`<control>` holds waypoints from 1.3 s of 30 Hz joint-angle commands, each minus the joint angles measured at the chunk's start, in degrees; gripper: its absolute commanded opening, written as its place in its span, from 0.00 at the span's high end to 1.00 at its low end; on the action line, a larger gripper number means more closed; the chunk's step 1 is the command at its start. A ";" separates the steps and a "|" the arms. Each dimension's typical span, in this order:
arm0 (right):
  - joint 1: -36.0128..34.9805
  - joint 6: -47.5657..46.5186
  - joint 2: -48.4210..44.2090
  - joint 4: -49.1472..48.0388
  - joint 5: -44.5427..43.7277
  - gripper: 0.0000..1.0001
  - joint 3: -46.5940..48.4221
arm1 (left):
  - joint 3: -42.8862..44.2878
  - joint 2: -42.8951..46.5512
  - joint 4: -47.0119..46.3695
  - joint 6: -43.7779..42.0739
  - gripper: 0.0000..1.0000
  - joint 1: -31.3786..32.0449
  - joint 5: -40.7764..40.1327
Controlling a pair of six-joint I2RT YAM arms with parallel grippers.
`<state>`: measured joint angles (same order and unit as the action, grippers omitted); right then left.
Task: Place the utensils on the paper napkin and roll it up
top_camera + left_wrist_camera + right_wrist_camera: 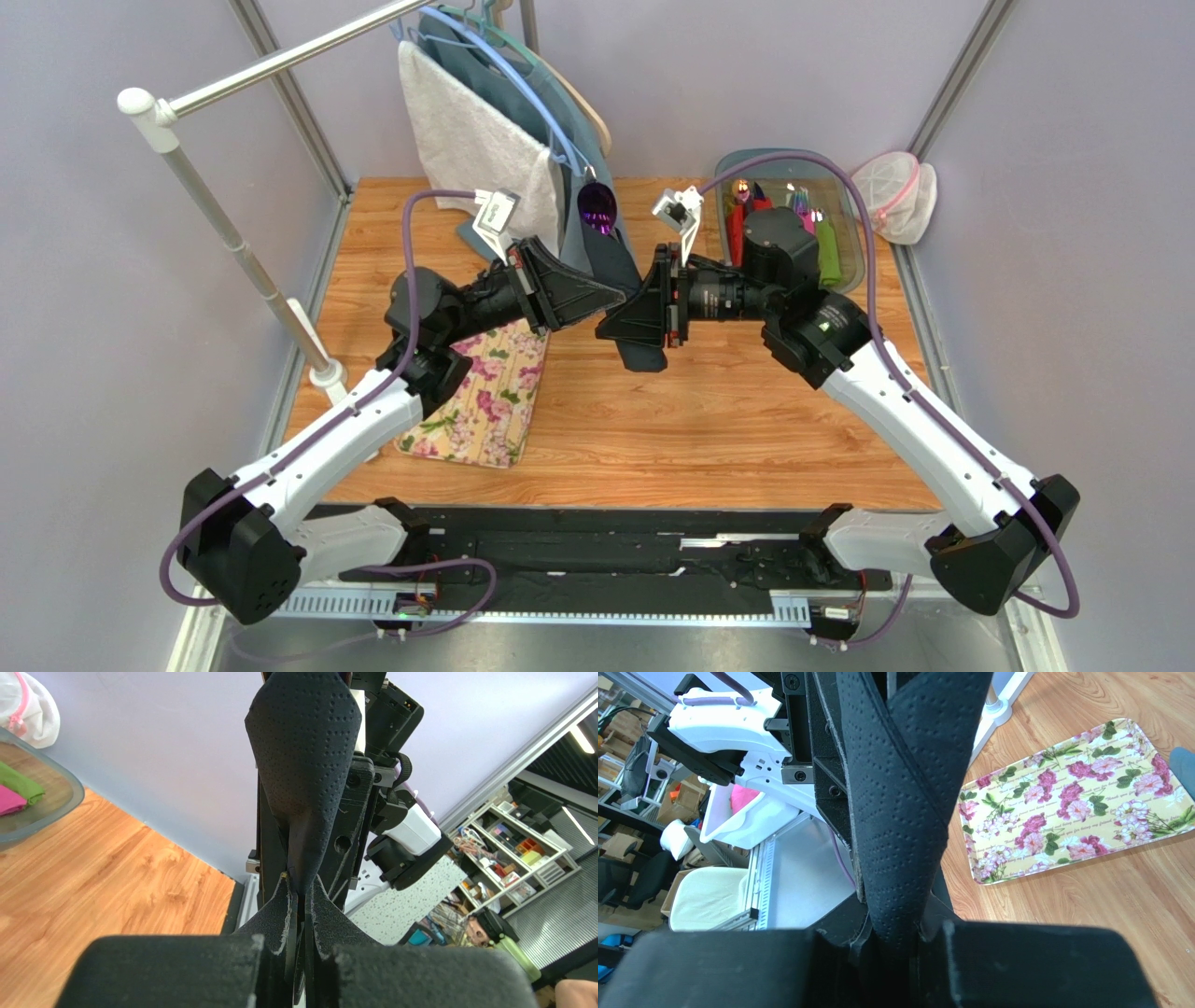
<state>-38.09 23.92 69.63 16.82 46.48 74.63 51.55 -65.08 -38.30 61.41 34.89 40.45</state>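
Observation:
The dark navy paper napkin (305, 756) is bunched into a thick band and held in the air between both grippers; it also shows in the right wrist view (906, 798). My left gripper (302, 892) is shut on the band near its middle. My right gripper (899, 924) is shut on the band right beside it. In the top view the left gripper (596, 294) and right gripper (634, 319) meet tip to tip above the table's middle. A purple spoon bowl (599, 207) shows at the far end of a dark strip just behind them. The fork and the dark thin piece are hidden.
The floral mat (491, 392) lies at the left under my left arm, also in the right wrist view (1074, 798). A grey bin (828, 168) with red, pink and green rolls stands back right. A white rack pole (239, 238) and hanging cloths (463, 126) are back left.

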 commanded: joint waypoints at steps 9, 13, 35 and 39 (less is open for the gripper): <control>-0.23 -4.58 -2.91 -1.54 -1.12 0.80 3.68 | 2.77 -0.66 0.43 -0.50 1.00 -1.49 1.65; 0.73 -5.11 -3.18 0.67 -1.74 0.67 3.68 | 3.82 -0.66 0.16 -1.29 1.00 -1.67 1.92; 4.69 -2.84 -5.99 6.48 -1.57 0.50 0.08 | 6.28 -2.42 0.16 -3.75 1.00 -1.67 0.86; 4.69 0.59 -5.03 2.88 -0.43 0.61 -0.19 | 6.72 -3.12 -0.02 -3.66 1.00 -1.58 0.34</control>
<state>-33.65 20.38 64.77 25.15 44.88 74.91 54.96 -68.07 -34.54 58.67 33.36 41.85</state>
